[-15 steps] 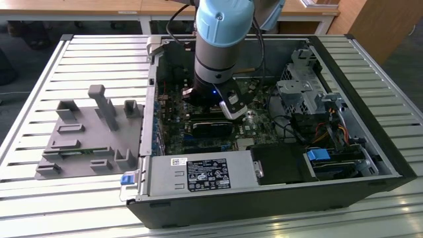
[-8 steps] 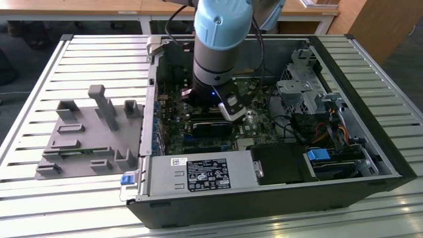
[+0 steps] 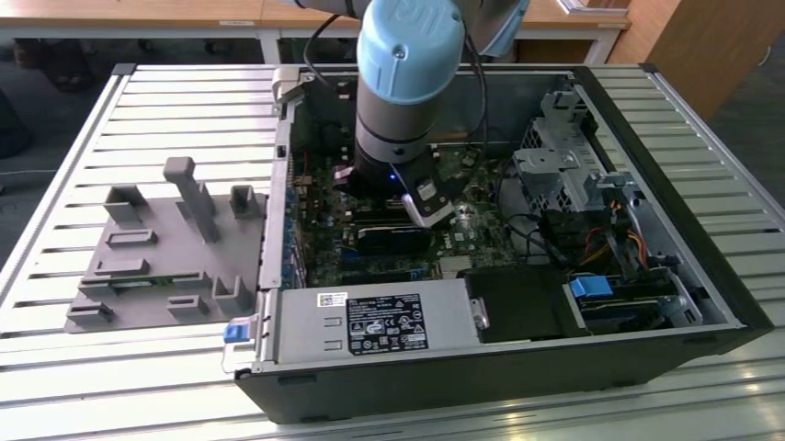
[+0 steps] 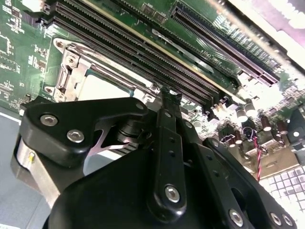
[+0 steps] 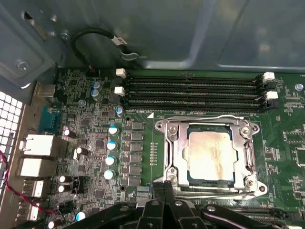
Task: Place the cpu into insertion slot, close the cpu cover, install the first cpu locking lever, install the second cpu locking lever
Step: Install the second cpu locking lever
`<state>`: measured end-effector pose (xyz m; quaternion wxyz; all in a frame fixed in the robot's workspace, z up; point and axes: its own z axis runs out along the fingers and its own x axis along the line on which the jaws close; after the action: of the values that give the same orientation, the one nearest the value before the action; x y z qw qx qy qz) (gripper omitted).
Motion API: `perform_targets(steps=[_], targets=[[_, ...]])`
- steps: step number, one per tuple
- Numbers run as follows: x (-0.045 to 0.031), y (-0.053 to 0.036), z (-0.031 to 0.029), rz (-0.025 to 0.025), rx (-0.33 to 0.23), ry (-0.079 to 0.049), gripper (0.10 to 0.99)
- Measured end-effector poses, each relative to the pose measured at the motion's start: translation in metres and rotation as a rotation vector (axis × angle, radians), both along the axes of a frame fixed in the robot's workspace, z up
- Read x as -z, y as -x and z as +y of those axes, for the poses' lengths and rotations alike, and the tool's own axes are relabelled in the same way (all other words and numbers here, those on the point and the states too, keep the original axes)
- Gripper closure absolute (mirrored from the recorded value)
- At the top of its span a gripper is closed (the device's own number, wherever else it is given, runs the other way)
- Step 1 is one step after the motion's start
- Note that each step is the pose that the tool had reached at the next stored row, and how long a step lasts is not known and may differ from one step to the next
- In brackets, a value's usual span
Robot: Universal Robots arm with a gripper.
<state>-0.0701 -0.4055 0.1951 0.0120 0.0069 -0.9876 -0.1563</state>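
Note:
The cpu (image 5: 212, 155), a pale silvery-beige square, lies flat in the insertion slot (image 5: 161, 125) on the green motherboard. The cpu cover (image 5: 177, 152), a silvery frame with a square window, lies down over it, and the chip's face shows through the window. My gripper (image 5: 164, 187) is shut, with its black fingertips pressed together at the near edge of the socket frame and nothing visible between them. In the second wrist view the gripper (image 4: 169, 93) points at the board beside the cpu (image 4: 102, 86) and its cover (image 4: 66, 78). The arm (image 3: 405, 92) reaches down into the open computer case.
Long black memory slots (image 5: 190, 90) run just beyond the socket. Capacitors (image 5: 112, 152) and rear ports (image 5: 35, 145) stand to one side. The case walls (image 3: 491, 386), power supply (image 3: 368, 322) and drive cage (image 3: 552, 175) hem the arm in. A grey fixture (image 3: 160, 248) sits outside on the slatted table.

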Motion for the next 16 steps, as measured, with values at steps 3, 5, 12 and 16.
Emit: perform_targets(steps=[3,5,12,16], targets=[[0.0027,0.0000,0.0000,-0.0001,0.000,-0.007,0.984],[0.0037,0.0002,-0.0001,0.0001,0.000,-0.009,0.984],[0.0061,0.0025,0.0004,0.0000,0.000,-0.019,0.984],[0.0087,0.0032,0.0011,0.0004,0.000,-0.030,0.984]])
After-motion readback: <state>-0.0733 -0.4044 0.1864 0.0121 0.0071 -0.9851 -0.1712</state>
